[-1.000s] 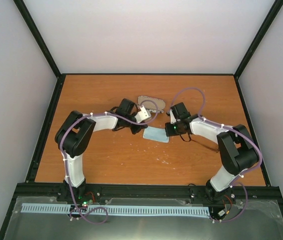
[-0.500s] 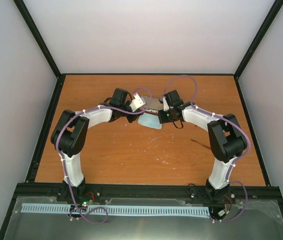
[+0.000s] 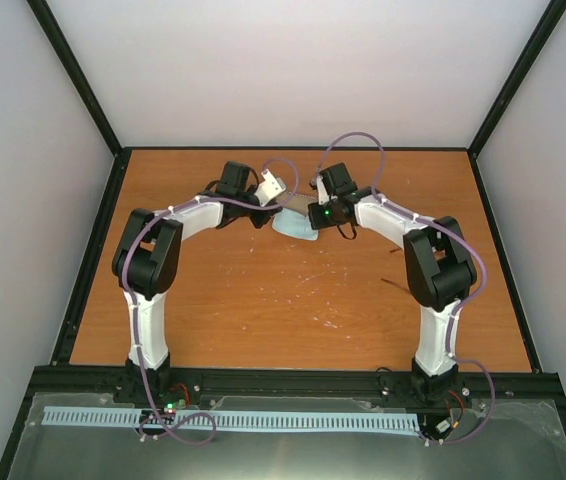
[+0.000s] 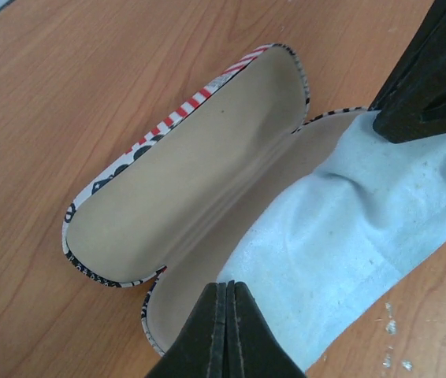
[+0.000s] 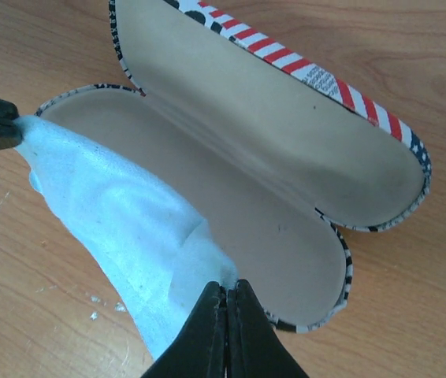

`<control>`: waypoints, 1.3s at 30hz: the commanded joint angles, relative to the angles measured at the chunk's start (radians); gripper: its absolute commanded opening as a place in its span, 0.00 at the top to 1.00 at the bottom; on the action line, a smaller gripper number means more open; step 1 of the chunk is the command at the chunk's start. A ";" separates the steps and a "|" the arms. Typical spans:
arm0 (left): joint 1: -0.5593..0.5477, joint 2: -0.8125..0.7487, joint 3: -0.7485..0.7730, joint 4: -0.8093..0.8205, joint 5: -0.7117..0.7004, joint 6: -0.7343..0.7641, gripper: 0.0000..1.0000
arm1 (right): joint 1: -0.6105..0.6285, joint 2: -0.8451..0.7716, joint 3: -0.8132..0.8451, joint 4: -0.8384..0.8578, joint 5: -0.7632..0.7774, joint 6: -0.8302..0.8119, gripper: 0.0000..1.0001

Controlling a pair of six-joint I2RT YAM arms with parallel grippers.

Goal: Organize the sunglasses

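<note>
Sunglasses [image 3: 395, 288]: not in view.
Case [image 4: 199, 157]: open, flag-patterned, both beige-lined halves facing up.
Cloth [image 4: 349, 236]: light blue, stretched over one half of the case, spilling onto the wood.
Left gripper [image 4: 224, 295]: clenched on one edge of the cloth.
Right gripper [image 5: 224, 295]: clenched on the opposite end.
</note>
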 commanded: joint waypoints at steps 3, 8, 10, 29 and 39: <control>0.023 0.063 0.094 -0.050 0.041 0.031 1.00 | -0.015 0.058 0.093 -0.032 0.008 -0.022 0.97; 0.028 0.110 0.147 -0.073 0.056 0.029 0.99 | -0.023 0.117 0.140 -0.060 -0.012 -0.027 0.97; 0.030 0.123 0.160 -0.077 0.061 0.027 0.99 | -0.025 0.133 0.145 -0.061 -0.013 -0.026 0.97; 0.031 0.186 0.165 -0.045 0.057 0.034 0.99 | -0.030 0.187 0.126 -0.031 0.005 0.001 0.97; 0.031 0.224 0.174 0.015 0.048 0.045 0.99 | -0.013 0.110 -0.018 0.106 0.068 0.038 0.97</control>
